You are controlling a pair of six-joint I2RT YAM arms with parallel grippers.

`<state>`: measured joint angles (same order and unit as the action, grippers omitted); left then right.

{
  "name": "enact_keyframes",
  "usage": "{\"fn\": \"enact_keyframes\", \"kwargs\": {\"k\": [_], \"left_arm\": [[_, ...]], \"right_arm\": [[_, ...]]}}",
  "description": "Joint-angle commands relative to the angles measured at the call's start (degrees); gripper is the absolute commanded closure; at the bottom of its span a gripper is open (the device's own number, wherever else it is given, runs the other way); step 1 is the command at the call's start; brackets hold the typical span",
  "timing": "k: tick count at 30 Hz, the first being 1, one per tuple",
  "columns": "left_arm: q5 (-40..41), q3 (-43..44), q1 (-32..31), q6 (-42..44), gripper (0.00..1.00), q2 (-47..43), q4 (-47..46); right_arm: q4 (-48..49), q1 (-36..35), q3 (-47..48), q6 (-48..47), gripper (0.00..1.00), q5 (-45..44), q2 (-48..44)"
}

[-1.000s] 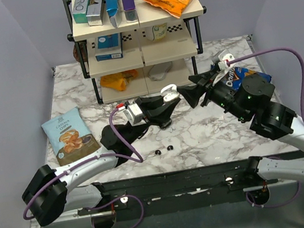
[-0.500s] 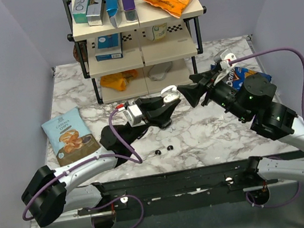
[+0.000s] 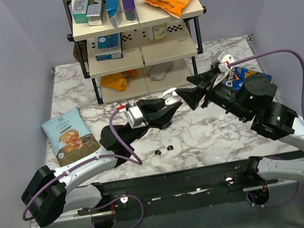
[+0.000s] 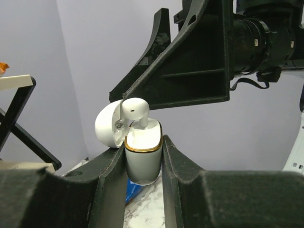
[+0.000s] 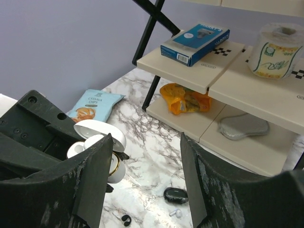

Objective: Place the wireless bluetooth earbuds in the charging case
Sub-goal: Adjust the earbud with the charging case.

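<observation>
A white charging case (image 4: 142,161) with a gold rim is held upright above the table, my left gripper (image 4: 142,142) shut on its body. Its lid (image 4: 108,127) hangs open to the left, and one white earbud (image 4: 134,110) stands in it. My right gripper (image 5: 145,142) is open, its left finger just beside the case (image 5: 116,166); nothing is between its fingers. Seen from above, the two grippers (image 3: 169,102) (image 3: 183,86) meet over mid-table. On the marble lie a white earbud (image 5: 174,213), a black oval case (image 5: 175,194) and two tiny black buds (image 3: 158,152) (image 3: 170,147).
A shelf rack (image 3: 143,57) with boxes and snack bags stands at the back, with a grey oval thing (image 5: 243,126) on its lowest board. A cassava chips bag (image 3: 69,136) lies at the left. A blue snack bag (image 3: 239,77) lies under my right arm.
My right gripper has edged a little left, closer to the held case. The left gripper and case have barely shifted.
</observation>
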<state>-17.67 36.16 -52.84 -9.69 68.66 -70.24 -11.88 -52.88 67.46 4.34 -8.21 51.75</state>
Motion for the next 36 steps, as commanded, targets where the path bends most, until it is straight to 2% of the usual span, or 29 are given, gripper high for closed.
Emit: {"fn": "enact_keyframes", "kwargs": {"k": [1, 23, 36], "left_arm": [[-4.7, 0.3, -0.1, -0.6, 1.00, -0.7, -1.0], [-2.4, -1.2, 0.1, -1.3, 1.00, -2.0, 0.8], [2.6, -1.4, 0.2, -1.1, 1.00, -2.9, 5.3]], "right_arm": [[-0.9, -0.6, 2.5, -1.1, 0.32, 5.7, 0.6], [-1.7, -0.5, 0.9, -0.7, 0.28, -1.5, -2.4], [-6.7, -0.6, 2.0, 0.3, 0.27, 3.2, -0.4]]}}
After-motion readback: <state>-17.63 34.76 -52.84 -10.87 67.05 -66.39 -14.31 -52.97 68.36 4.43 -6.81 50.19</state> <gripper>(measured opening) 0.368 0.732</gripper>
